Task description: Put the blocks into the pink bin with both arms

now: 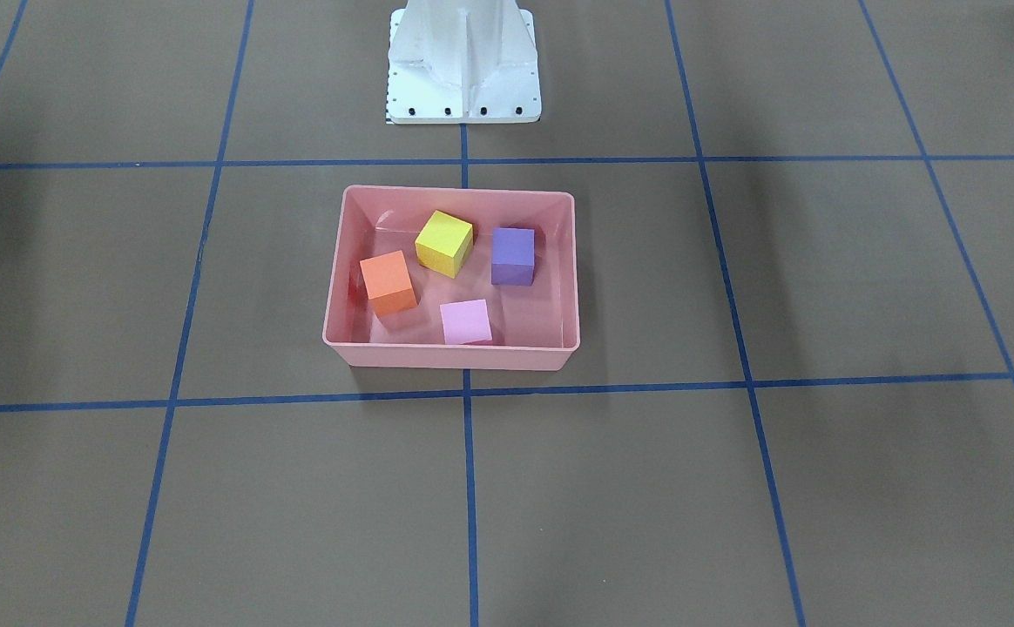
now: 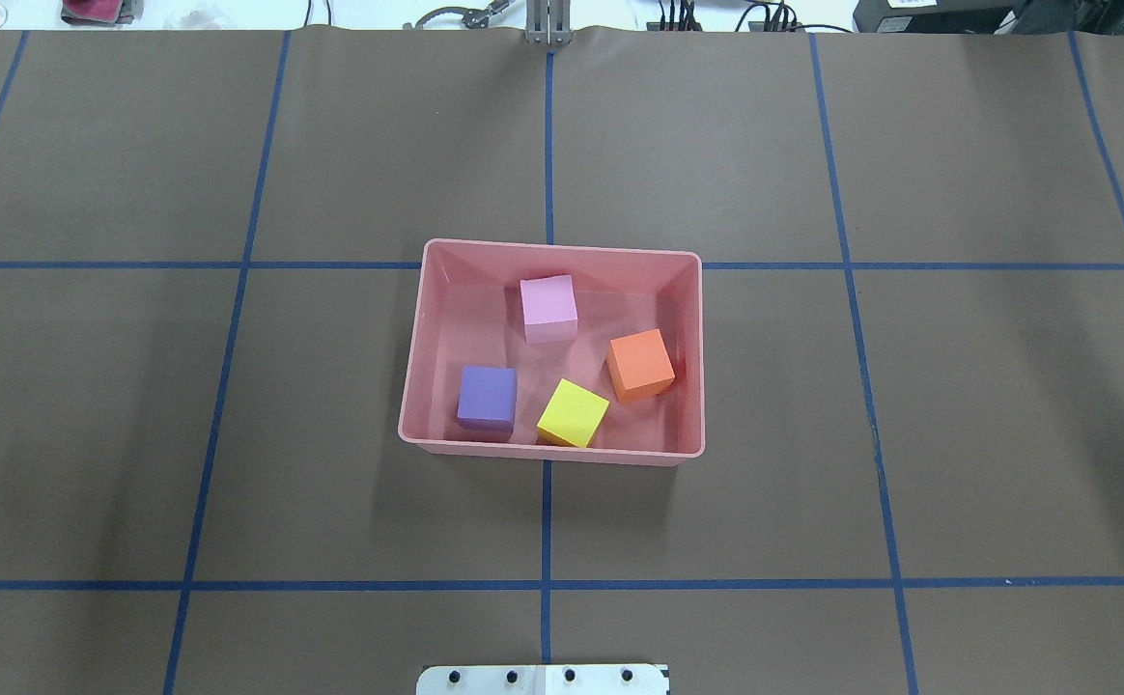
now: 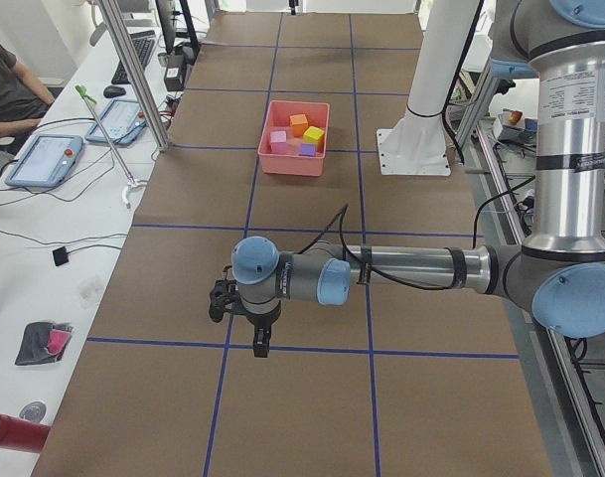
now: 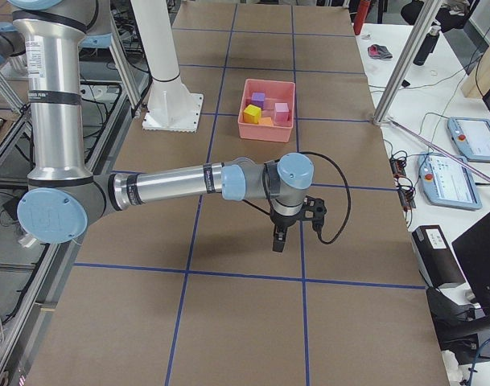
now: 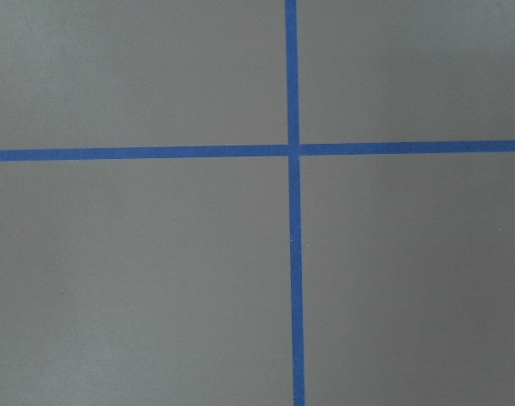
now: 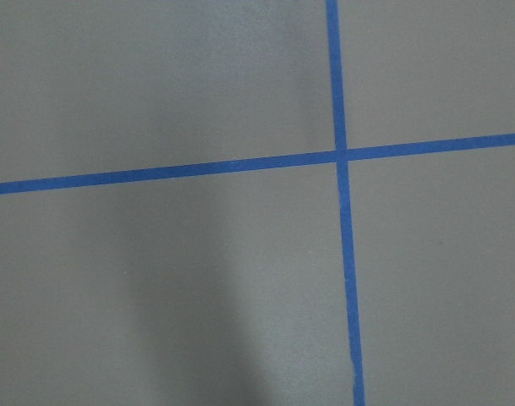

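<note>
The pink bin (image 1: 450,355) (image 2: 552,450) stands at the table's middle. Inside it lie the orange block (image 1: 388,281) (image 2: 639,364), the yellow block (image 1: 443,243) (image 2: 573,413), the purple block (image 1: 512,255) (image 2: 487,396) and the light pink block (image 1: 465,321) (image 2: 548,307), all apart from each other. The bin also shows in the left side view (image 3: 293,161) and the right side view (image 4: 265,132). My left gripper (image 3: 259,343) and right gripper (image 4: 278,241) hang over bare table far from the bin, seen only in the side views; I cannot tell if they are open or shut.
The white pedestal base (image 1: 463,65) stands behind the bin on the robot's side. Blue tape lines (image 2: 546,521) grid the brown table. Both wrist views show only table and tape crossings (image 5: 293,150) (image 6: 340,155). An operator's bench with tablets (image 3: 44,159) runs along the far side.
</note>
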Motion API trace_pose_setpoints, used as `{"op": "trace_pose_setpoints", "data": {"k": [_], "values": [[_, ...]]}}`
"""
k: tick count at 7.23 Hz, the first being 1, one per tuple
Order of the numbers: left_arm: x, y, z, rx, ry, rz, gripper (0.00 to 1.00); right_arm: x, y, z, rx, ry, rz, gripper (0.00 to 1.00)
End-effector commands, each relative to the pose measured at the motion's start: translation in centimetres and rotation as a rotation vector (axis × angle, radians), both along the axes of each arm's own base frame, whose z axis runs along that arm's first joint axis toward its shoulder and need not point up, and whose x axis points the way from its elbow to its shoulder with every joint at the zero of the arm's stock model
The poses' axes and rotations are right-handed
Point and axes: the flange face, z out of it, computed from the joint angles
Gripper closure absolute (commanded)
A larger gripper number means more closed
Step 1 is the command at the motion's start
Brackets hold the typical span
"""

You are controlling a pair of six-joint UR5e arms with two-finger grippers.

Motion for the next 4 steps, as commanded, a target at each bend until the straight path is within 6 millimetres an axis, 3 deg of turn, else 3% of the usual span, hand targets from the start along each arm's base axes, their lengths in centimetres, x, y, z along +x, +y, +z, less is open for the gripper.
{"op": "trace_pose_setpoints", "data": {"k": [1, 4], "values": [[0.1, -0.6, -0.9, 0.022, 0.008, -0.005, 0.00, 0.1, 0.2, 0.8, -0.016, 0.007, 0.002, 0.01], [0.2, -0.9, -2.8, 0.059, 0.043, -0.002, 0.00, 0.0, 0.1, 1.2, -0.026, 0.009, 0.003, 0.01]]}}
